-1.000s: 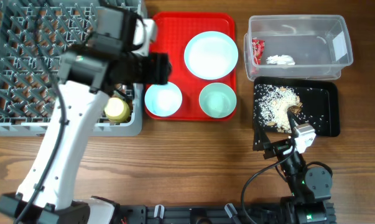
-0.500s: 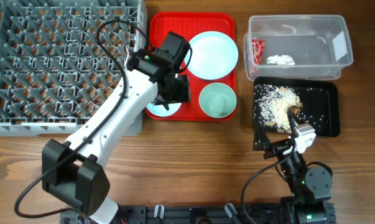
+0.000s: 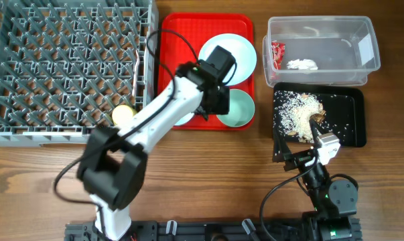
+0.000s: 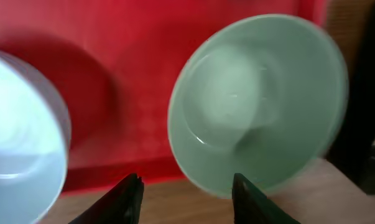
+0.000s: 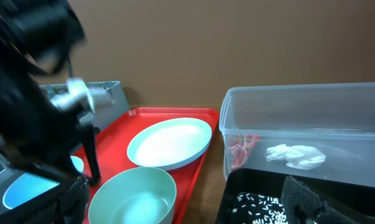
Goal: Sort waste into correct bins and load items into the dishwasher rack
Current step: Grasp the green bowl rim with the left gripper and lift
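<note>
My left gripper (image 4: 187, 200) hangs open over the red tray's front edge, nothing between its fingers. One fingertip (image 4: 248, 198) is close to the near rim of the mint green bowl (image 4: 255, 99) (image 3: 236, 110). The pale blue bowl (image 4: 16, 146) (image 3: 181, 118) lies to its left, half under the arm. Behind them is the pale blue plate (image 3: 238, 55). A yellow cup (image 3: 124, 115) sits in the grey rack (image 3: 61, 60). My right gripper (image 5: 187, 211) (image 3: 301, 151) rests wide open at the black tray's (image 3: 352, 117) front edge.
The clear tub (image 3: 322, 37) holds the red wrapper (image 3: 277, 55) and the white tissue (image 3: 302, 64). Rice grains and brown scraps (image 3: 301, 110) lie in the black tray. The red serving tray (image 3: 178, 30) stands between rack and tub. A white utensil (image 3: 136, 75) leans at the rack's right edge.
My left arm has swung right, from the rack's corner across the red tray to the mint green bowl, and its jaws have narrowed. The right arm has not moved.
</note>
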Controlling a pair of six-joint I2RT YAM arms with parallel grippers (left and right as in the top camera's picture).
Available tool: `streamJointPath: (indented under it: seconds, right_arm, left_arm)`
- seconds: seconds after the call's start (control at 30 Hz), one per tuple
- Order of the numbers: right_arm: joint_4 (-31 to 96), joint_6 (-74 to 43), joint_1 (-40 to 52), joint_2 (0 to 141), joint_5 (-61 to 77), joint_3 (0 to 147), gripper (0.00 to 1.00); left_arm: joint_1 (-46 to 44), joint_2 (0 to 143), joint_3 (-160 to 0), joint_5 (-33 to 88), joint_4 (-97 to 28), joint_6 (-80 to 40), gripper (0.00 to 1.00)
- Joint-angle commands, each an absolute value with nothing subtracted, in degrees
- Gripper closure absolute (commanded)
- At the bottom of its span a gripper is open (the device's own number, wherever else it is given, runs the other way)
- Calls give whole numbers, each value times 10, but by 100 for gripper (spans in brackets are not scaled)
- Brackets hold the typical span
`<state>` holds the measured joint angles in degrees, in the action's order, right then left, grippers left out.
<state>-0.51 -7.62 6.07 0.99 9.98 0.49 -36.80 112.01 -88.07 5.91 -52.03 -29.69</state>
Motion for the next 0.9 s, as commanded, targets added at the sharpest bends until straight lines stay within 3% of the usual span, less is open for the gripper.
streamJointPath:
  seconds: [0.0, 0.13, 0.27, 0.37, 0.5, 0.63, 0.87]
  right_arm:
    - [-7, -71, 59, 2, 88, 3, 0]
    - [-7, -71, 59, 2, 88, 3, 0]
    - [-7, -71, 59, 2, 88, 3, 0]
    - [-7, -71, 59, 2, 88, 3, 0]
    - [-7, -71, 59, 2, 88, 3, 0]
    - [-7, -71, 59, 2, 88, 3, 0]
    - [-7, -71, 59, 2, 88, 3, 0]
  left_arm:
    - [-365, 1170, -881, 66, -502, -303, 53]
    - [-365, 1193, -881, 66, -496, -303, 64]
    - [-365, 1194, -881, 53, -482, -303, 68]
    - [-365, 1194, -881, 30, -470, -303, 86]
    - [-365, 1194, -881, 9, -453, -303, 87]
    - [-365, 1195, -881, 1, -448, -303, 96]
    - [-364, 1185, -884, 4, -470, -289, 96]
